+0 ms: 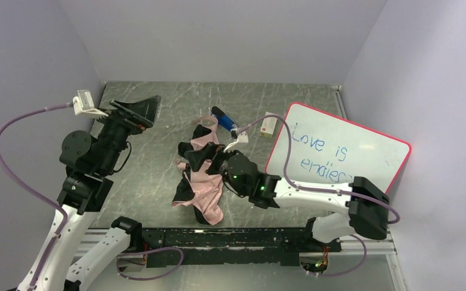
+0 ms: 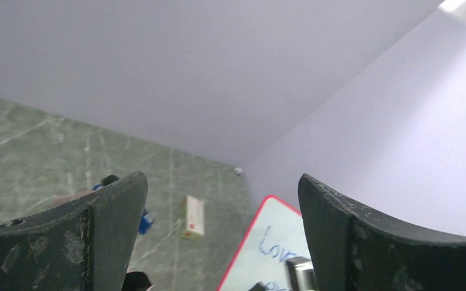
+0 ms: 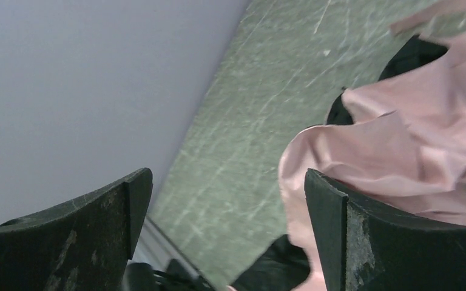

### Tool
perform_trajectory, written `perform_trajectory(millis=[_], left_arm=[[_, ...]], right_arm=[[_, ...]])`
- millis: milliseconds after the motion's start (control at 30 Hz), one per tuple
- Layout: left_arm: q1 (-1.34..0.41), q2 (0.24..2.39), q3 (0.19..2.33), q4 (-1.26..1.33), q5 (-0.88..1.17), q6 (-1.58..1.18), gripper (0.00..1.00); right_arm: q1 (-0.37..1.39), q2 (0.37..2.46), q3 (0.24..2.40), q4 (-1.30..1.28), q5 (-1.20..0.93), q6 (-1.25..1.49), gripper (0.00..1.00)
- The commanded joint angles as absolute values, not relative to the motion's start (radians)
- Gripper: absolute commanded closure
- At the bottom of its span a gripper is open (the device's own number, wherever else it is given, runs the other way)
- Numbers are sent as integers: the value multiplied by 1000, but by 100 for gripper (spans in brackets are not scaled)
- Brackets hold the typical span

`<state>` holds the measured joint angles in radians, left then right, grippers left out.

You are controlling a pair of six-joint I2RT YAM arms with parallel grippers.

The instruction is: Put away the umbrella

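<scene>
Jaws stand wide on both sides, holding nothing. Your umbrella [image 1: 201, 185] lies crumpled mid-table, just under the right gripper [image 1: 195, 155]. Go down slowly and pinch a thick fold, not thin ribs. Bring the left gripper [image 1: 141, 109] closer.

The umbrella [image 1: 209, 197] is pale pink on its outer fabric and black inside. The bench [image 1: 145, 163] is grey-green, marbled with pale streaks. At the right, the whiteboard [image 1: 346, 151] is white with a red rim and blue handwriting. The stapler [image 1: 221, 118] at the far side is blue and black; the small box [image 1: 269, 125] beside it is cream with a red mark. The left gripper [image 2: 221, 200] and right gripper [image 3: 227, 194] are black with grey scuffs. The walls [image 1: 218, 36] are pale lilac.
</scene>
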<state>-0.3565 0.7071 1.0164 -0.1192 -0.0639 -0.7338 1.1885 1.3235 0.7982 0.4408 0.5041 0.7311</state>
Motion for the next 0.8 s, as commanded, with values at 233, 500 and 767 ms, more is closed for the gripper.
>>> perform_trajectory(millis=[233,500,767], left_arm=[[-362,707,916,174,8,-862,3],[-365,728,875,234,66,-862,3],[-390,731,884,220,45,-759,3]], right_arm=[[1261,1538,1107,357,619,1128,0],[1274,1668,1248,305,583,1091,0],[1272,1719,1218,452,538,1106,0]])
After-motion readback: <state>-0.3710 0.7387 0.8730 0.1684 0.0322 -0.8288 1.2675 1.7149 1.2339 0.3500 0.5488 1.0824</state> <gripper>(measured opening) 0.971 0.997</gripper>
